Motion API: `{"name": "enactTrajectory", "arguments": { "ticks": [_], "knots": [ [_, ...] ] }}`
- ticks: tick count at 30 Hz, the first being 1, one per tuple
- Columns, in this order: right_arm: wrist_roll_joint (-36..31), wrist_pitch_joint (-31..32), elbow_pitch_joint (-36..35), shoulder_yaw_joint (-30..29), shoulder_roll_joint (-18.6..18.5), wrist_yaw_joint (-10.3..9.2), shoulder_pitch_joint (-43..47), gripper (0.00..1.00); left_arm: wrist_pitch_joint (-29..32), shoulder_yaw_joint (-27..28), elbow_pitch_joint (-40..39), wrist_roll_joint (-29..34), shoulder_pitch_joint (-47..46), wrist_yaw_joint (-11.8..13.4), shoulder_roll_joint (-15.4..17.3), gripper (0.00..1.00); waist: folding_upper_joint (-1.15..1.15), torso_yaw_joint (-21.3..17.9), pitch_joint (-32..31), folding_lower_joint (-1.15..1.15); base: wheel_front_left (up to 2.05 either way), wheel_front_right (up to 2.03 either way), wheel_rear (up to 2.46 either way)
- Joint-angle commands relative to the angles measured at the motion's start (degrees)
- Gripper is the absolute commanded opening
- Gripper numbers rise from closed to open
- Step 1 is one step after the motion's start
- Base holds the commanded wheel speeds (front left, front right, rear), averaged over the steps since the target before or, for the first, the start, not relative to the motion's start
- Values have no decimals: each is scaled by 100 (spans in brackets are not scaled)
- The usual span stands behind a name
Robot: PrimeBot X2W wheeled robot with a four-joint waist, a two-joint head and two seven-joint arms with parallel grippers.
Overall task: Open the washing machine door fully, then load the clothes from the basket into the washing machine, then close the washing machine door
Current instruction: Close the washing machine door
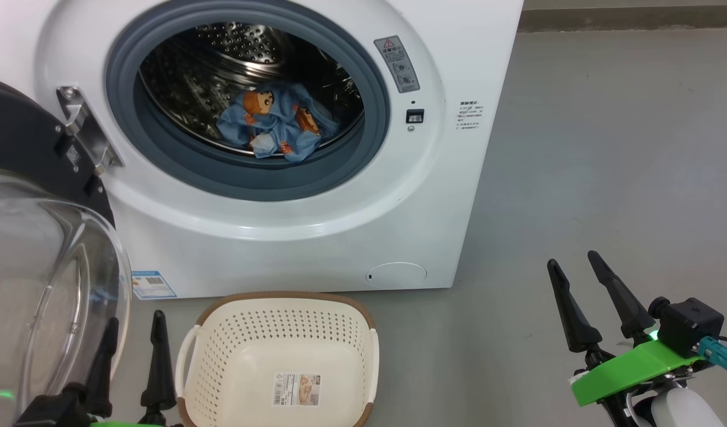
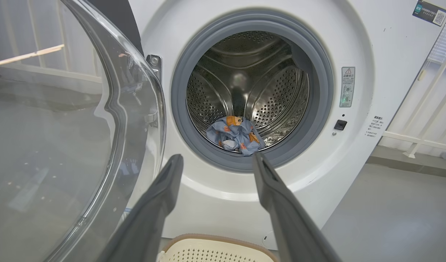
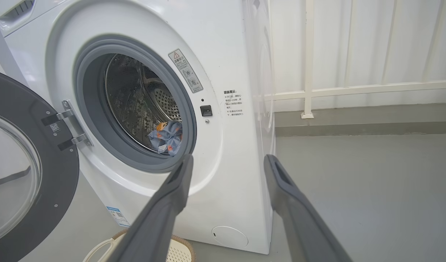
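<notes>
The left jaws, open and empty, sit beside the door [image 1: 40, 249], swung wide leftward; the right jaws, also open, stand well right. The clothes [image 1: 274, 121] lie in the drum [image 1: 233, 53]; the basket [image 1: 280, 326] is empty.

The right pincer [image 1: 572, 259] has tapered black fingers [image 1: 571, 314], a green bracket [image 1: 630, 367], white forearm [image 1: 686, 410].

Shiny perforated steel drum [image 1: 233, 41], matt rubber gasket [image 1: 251, 181], probably plastic basket [image 1: 280, 326].
</notes>
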Motion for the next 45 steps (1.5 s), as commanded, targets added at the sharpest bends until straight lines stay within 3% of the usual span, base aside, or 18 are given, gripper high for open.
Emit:
{"name": "enactTrajectory", "arguments": {
  "ticks": [1, 34, 45],
  "knots": [
    [57, -27, -138, 130, -80, 16, -140, 100, -47, 234, -95, 65, -182, -52, 83, 100, 0, -1, 1, 0, 0, 0, 0],
    [67, -27, -113, 139, -73, 16, -149, 100, -47, 351, -48, 107, -168, -165, -5, 100, 0, -29, -60, 0, -1, 1, 0],
    [69, -27, -114, 135, -65, 16, -143, 100, -47, 368, -45, 105, -160, -188, -21, 100, 0, -21, -84, 0, -109, 109, 0]
  ]
}}
